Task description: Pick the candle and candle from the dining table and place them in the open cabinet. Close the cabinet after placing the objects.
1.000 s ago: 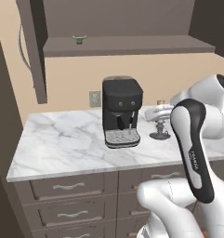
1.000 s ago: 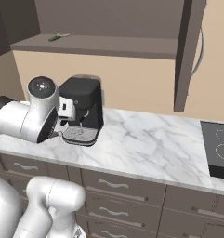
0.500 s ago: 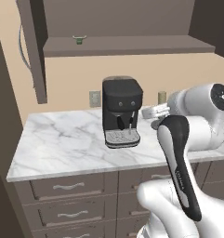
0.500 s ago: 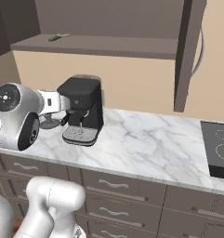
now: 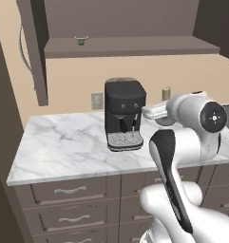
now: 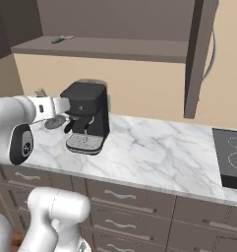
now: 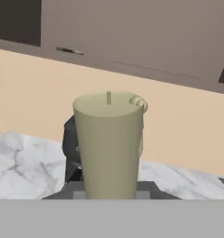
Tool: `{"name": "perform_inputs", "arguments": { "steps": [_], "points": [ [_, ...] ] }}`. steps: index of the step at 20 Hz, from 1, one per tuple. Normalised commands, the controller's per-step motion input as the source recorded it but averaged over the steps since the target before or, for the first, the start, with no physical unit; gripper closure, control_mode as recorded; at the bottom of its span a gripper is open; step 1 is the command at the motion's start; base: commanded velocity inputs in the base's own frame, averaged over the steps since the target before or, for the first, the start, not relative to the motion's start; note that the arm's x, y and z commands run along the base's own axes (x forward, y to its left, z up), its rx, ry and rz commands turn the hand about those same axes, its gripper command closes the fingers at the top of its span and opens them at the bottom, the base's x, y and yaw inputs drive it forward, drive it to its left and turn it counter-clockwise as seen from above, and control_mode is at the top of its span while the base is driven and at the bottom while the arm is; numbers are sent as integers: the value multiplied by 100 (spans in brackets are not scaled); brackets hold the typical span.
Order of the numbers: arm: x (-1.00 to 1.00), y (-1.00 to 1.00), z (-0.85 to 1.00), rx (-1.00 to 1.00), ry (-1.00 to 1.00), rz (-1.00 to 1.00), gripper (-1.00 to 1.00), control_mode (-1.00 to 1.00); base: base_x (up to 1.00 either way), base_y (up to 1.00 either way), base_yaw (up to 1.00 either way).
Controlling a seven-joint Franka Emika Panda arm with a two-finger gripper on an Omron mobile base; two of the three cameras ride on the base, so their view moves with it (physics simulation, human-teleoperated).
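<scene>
An olive-beige candle with a short wick stands upright in the hand view, and my gripper is shut on its lower part. From the left base its top peeks over my wrist, to the right of the coffee machine. From the right base its top and its dark grey dish base show beside my hand. Above hangs the open cabinet, with its inner shelf and its door swung out. The other candle and the dining table are out of view.
A black coffee machine stands on the marble counter over silver-handled drawers, close to the held candle. A small green object sits on the cabinet shelf. A cooktop lies at the counter's right end.
My arm has swung its wrist upward and lifted the candle higher beside the coffee machine. The grip has stayed shut. The counter and cabinet have not shifted.
</scene>
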Motion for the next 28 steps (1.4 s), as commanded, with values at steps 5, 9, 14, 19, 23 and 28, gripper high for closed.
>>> {"name": "perform_inputs", "arguments": {
  "steps": [5,9,14,19,23,28],
  "points": [
    [2,0,40,0,0,-9,100,-100,0,0,0],
    [0,0,40,0,3,-3,100,-100,0,0,0],
    [0,-3,31,1,0,0,100,-100,0,0,0],
    [3,-8,24,3,0,1,100,-100,0,0,0],
    [12,-7,10,0,-5,11,100,-100,0,0,0],
    [12,-3,22,6,-2,12,100,-100,0,0,0]
  ]
}}
